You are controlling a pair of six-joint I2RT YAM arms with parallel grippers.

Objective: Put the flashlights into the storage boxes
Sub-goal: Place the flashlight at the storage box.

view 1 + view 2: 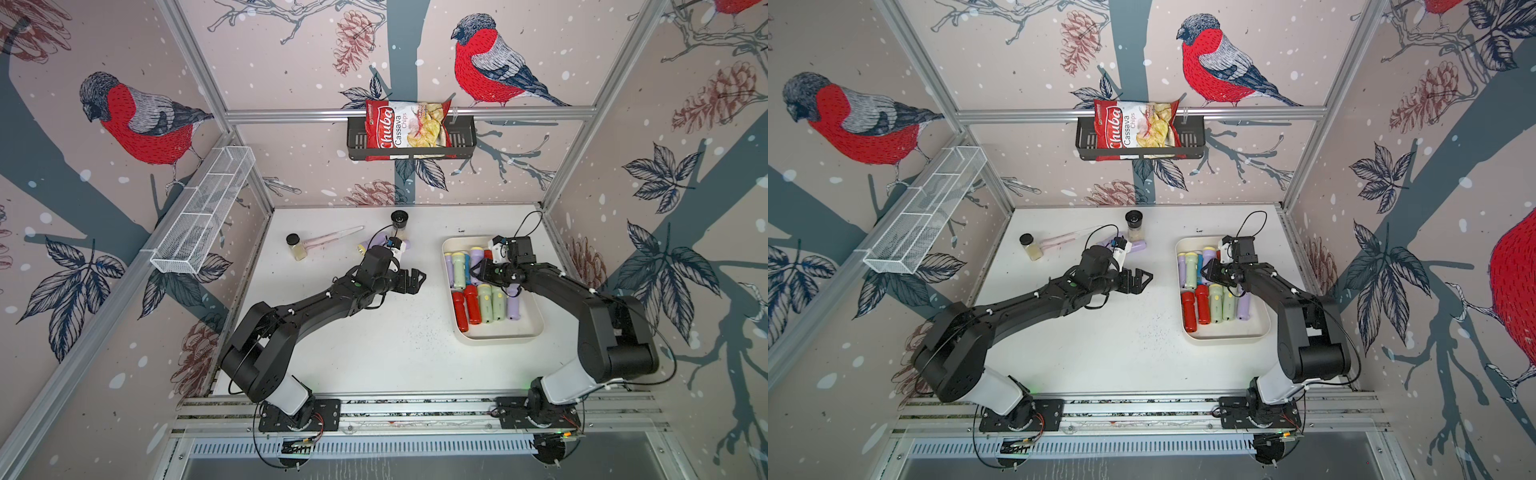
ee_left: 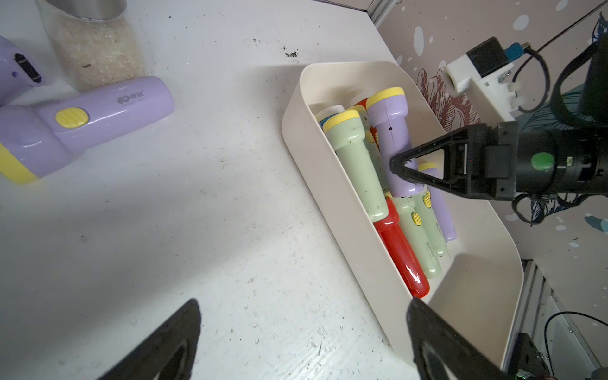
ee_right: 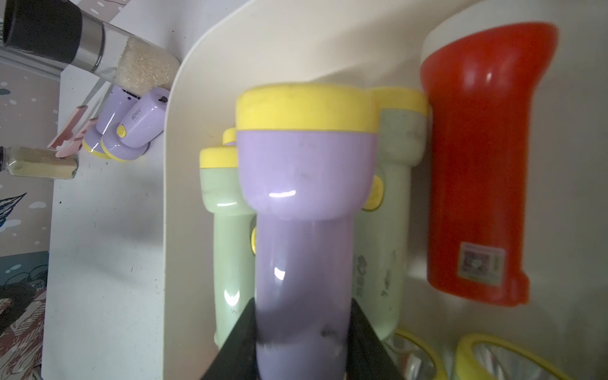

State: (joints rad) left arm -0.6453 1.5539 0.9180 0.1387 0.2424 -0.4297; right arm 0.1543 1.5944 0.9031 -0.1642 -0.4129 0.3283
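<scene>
The cream storage box (image 1: 536, 320) (image 1: 1225, 338) (image 2: 329, 184) stands on the right of the table and holds several flashlights: red (image 1: 459, 311), pale green (image 1: 484, 305) and lilac (image 1: 514, 309). My right gripper (image 1: 486, 270) (image 1: 1210, 268) (image 3: 302, 316) hovers over the box, shut on the handle of a lilac flashlight (image 3: 302, 204) (image 2: 393, 131) with a yellow head. Two more lilac flashlights (image 1: 405, 245) (image 2: 98, 112) (image 3: 138, 128) lie on the table at the back. My left gripper (image 1: 415, 280) (image 1: 1144, 278) (image 2: 304, 304) is open and empty between them and the box.
Two clear jars with black lids (image 1: 297, 245) (image 1: 400, 220) and a pink utensil (image 1: 332, 237) lie beside the loose flashlights. A white wire basket (image 1: 203, 212) hangs on the left wall. A black shelf (image 1: 461, 139) on the back wall holds a chips bag (image 1: 403, 124).
</scene>
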